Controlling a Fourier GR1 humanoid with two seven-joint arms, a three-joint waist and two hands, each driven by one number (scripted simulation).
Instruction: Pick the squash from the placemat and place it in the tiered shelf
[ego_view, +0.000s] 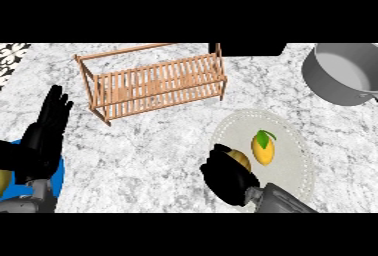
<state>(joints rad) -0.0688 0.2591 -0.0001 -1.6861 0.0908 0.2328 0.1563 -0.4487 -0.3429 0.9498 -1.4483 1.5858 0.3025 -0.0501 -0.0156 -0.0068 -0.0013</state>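
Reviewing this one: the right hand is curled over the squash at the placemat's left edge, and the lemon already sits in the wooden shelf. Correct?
Not quite. The head view shows the lemon lying on the placemat, not in the wooden shelf. The rest stands: the right hand is curled over the squash at the placemat's left edge.

Grey-white marble counter (162, 150); patterned tile (11, 52) top-left.

Yellow squash (241, 158) at placemat (295, 150) edge, under curled fingers; wooden tiered shelf (155, 85) well apart.

Kitchen: marble counter (162, 145), steel pot (341, 75), wooden shelf (155, 82)
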